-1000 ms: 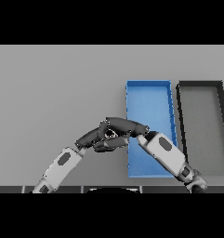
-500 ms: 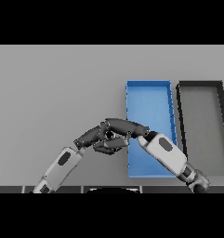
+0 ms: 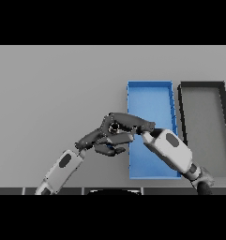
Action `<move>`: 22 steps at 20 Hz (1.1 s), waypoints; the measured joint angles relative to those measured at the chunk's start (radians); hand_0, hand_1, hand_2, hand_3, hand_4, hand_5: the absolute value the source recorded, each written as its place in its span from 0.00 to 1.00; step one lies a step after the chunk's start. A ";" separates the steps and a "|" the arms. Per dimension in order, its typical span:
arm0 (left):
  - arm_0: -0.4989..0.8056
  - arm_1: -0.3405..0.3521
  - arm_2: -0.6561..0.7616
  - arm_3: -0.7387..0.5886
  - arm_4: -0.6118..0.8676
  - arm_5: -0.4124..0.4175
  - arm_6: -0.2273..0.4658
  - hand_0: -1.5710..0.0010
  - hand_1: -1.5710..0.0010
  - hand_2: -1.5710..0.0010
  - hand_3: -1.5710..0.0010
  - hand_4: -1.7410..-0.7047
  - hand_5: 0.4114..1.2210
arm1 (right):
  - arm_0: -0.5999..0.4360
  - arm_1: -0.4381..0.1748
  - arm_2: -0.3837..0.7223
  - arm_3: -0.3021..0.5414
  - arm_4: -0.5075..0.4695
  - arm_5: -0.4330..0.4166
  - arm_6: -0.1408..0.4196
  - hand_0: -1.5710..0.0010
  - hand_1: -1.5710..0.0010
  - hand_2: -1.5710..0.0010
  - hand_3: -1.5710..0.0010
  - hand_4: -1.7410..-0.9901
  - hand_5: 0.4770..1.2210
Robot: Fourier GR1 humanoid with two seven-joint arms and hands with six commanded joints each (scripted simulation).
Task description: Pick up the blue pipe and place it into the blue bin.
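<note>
Overlapping hands beside blue bin; pipe's axis hidden.

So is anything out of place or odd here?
Only that no blue pipe shows. Both hands, left hand and right hand, bunch together just left of the blue bin, possibly hiding it. The black bin sits straight beside it.

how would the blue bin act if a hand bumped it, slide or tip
The blue bin looks low, long and flat-bottomed, so it would probably slide rather than tip. Its visible floor is bare, so likely light. Pushed rightward, it may meet the black bin.
</note>
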 measured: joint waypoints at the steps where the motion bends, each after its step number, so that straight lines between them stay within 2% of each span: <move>1: -0.007 0.002 0.001 -0.004 0.008 -0.009 0.012 1.00 1.00 1.00 1.00 0.80 0.13 | -0.016 -0.008 -0.011 -0.011 -0.048 -0.017 0.027 0.00 0.00 0.00 0.00 0.14 1.00; 2: -0.013 -0.004 -0.002 0.004 0.003 -0.008 0.033 1.00 1.00 1.00 1.00 0.80 0.12 | -0.045 -0.005 -0.028 -0.011 -0.100 -0.045 0.047 0.00 0.00 0.00 0.00 0.11 1.00; 5: -0.007 -0.007 -0.005 -0.012 0.011 -0.009 0.039 1.00 1.00 1.00 1.00 0.79 0.11 | -0.146 -0.038 -0.101 -0.014 -0.254 -0.131 0.122 0.00 0.00 0.00 0.00 0.06 0.91; 7: 0.005 -0.005 -0.010 -0.024 0.006 -0.003 0.046 1.00 1.00 1.00 1.00 0.80 0.11 | -0.220 -0.070 -0.165 0.006 -0.343 -0.152 0.097 0.00 0.00 0.00 0.00 0.04 0.88; 8: 0.004 0.004 -0.004 -0.027 0.011 -0.008 0.044 1.00 1.00 1.00 1.00 0.80 0.11 | -0.273 -0.094 -0.195 0.029 -0.347 -0.161 0.078 0.00 0.00 0.00 0.00 0.03 0.87; 9: 0.012 0.007 -0.014 -0.035 -0.002 -0.006 0.021 1.00 1.00 1.00 1.00 0.80 0.11 | -0.313 -0.108 -0.213 0.058 -0.345 -0.174 0.064 0.00 0.00 0.00 0.00 0.02 0.86; 11: -0.003 0.005 -0.007 -0.029 0.006 -0.011 0.024 1.00 1.00 1.00 1.00 0.81 0.10 | -0.382 -0.137 -0.252 0.115 -0.329 -0.219 0.065 0.00 0.00 0.00 0.00 0.01 0.85; 15: 0.005 0.013 -0.003 -0.033 0.016 -0.020 0.034 1.00 1.00 1.00 1.00 0.80 0.10 | -0.442 -0.174 -0.312 0.317 -0.222 -0.260 0.059 0.00 0.00 0.00 0.00 0.01 0.88; 18: 0.016 0.008 -0.002 -0.026 0.019 -0.018 0.026 1.00 1.00 1.00 1.00 0.81 0.10 | -0.388 -0.210 -0.341 0.429 -0.151 -0.255 0.078 0.00 0.00 0.00 0.00 0.00 0.87; 20: 0.013 0.015 0.007 -0.019 0.018 -0.017 0.022 1.00 1.00 1.00 1.00 0.81 0.10 | -0.327 -0.214 -0.355 0.470 -0.130 -0.255 0.090 0.00 0.00 0.00 0.00 0.00 0.86; 22: 0.000 0.023 0.016 -0.012 0.024 -0.024 0.022 1.00 1.00 1.00 1.00 0.82 0.09 | -0.247 -0.212 -0.350 0.464 -0.108 -0.259 0.118 0.00 0.00 0.00 0.00 0.00 0.87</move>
